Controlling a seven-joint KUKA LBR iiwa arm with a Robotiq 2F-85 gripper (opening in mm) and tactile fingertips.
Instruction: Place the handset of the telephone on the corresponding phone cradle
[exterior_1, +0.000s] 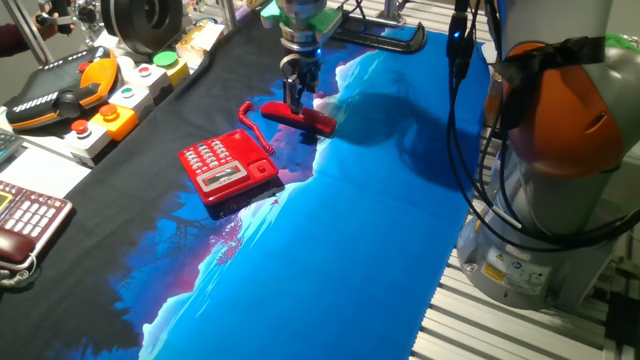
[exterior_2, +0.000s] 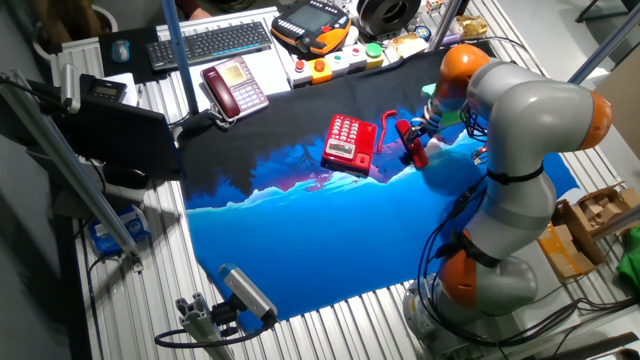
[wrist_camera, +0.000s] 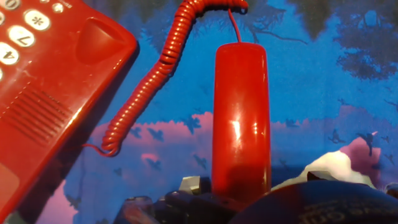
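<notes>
We see a blue and black printed cloth (exterior_1: 360, 220) over the table. Beyond the cloth's black edge lie a dark maroon phone with pale keypad (exterior_2: 234, 85), a black computer keyboard (exterior_2: 210, 43) and an orange-and-black handheld pendant (exterior_1: 62, 88).

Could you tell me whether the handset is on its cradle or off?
Off: the handset lies beside the telephone, joined only by its cord.

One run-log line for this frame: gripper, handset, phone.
gripper: open above handset | handset: off cradle, beside telephone | phone cradle: empty | cord: coiled between handset and base | step: placement pending
</notes>
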